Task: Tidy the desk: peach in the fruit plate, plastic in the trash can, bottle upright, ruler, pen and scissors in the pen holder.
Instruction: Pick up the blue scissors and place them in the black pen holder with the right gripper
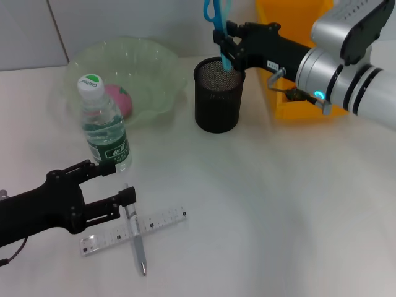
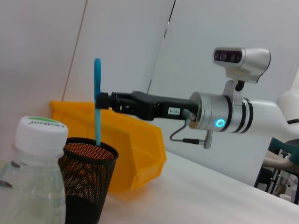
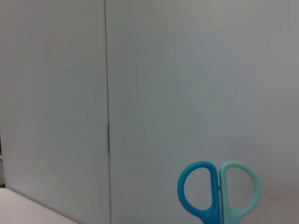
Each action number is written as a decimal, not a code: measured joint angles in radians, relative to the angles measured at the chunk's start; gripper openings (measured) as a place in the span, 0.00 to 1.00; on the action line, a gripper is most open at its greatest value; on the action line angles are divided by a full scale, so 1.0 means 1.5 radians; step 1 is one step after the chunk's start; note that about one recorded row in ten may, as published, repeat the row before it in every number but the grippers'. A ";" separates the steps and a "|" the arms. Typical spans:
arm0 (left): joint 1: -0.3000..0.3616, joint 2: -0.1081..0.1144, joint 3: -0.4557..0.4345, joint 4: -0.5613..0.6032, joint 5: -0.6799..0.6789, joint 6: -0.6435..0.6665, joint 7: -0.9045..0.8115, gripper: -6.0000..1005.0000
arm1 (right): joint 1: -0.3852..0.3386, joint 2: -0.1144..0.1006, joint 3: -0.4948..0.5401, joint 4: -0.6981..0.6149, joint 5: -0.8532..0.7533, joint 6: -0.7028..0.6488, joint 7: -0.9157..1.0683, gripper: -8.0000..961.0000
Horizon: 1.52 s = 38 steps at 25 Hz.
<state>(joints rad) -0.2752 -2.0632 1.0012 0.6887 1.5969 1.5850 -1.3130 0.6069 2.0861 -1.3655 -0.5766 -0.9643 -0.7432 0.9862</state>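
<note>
Found the left gripper (image 1: 120,182) nearest, over the front-left part of the desk (image 1: 278,216), fingers spread and holding nothing, one fingertip just beside the upper end of the pen (image 1: 137,244). Saw the pen lying crossed over the ruler (image 1: 161,221) near the front edge, both flat on the desk and so not yet put away. Noted the bottle (image 1: 105,133) already upright just beyond that gripper, towards the left side. Found the peach (image 1: 119,99) already inside the fruit plate (image 1: 154,68) at the far-left corner, partly screened by the bottle.

Placed the pen holder (image 1: 218,102) towards the far edge, about midway across. Saw the right gripper (image 1: 228,46) above it, clamped on the scissors (image 1: 218,12), handles up, covered blades pointing down with the tip at or just inside the rim. Judged the step in hand to be dropping the scissors into the pen holder. Judged that the next move called for lowering them straight down and then spreading the fingers, keeping clear of the mesh wall.

Could not tell how deep the blade tip sat, nor whether it touched the rim. Found the trash can (image 1: 291,18) at the far-right corner largely covered by the right arm, its inside hidden. Spotted no loose plastic anywhere. Lost the scissor handles partly beyond the top of the head view.
</note>
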 joint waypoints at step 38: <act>0.003 0.001 0.000 -0.011 0.005 0.004 0.009 0.79 | 0.000 0.002 0.002 0.057 0.029 -0.035 -0.041 0.26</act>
<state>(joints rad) -0.2712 -2.0616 1.0016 0.6718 1.6046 1.5916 -1.2992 0.6073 2.0889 -1.3627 -0.4916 -0.9202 -0.7959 0.9248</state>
